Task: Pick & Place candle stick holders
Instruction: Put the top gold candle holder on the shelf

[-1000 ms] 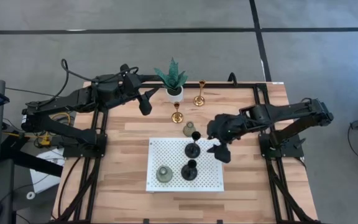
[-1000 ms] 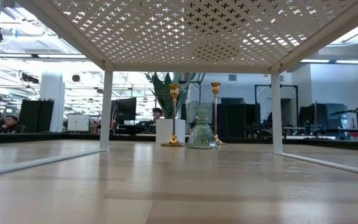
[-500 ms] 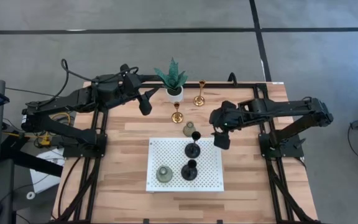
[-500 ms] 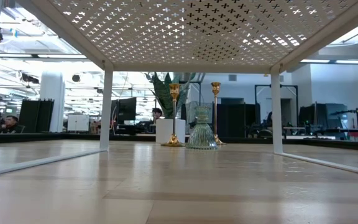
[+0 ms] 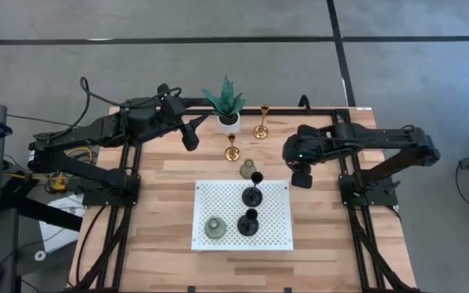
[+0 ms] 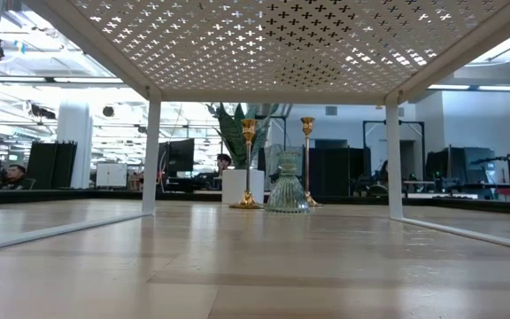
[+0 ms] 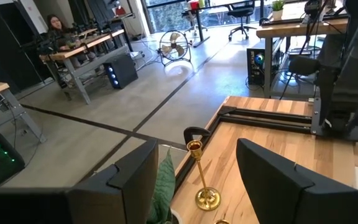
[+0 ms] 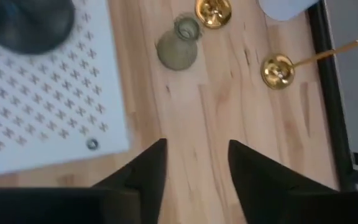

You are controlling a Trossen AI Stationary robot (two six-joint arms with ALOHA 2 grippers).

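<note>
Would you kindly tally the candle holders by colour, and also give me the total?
Gold holders: 2
Black holders: 2
Grey-green holders: 2
Total: 6

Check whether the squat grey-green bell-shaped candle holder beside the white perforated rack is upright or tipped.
Upright. The squat grey-green bell-shaped candle holder stands on its wide base on the wooden table, neck up.
</note>
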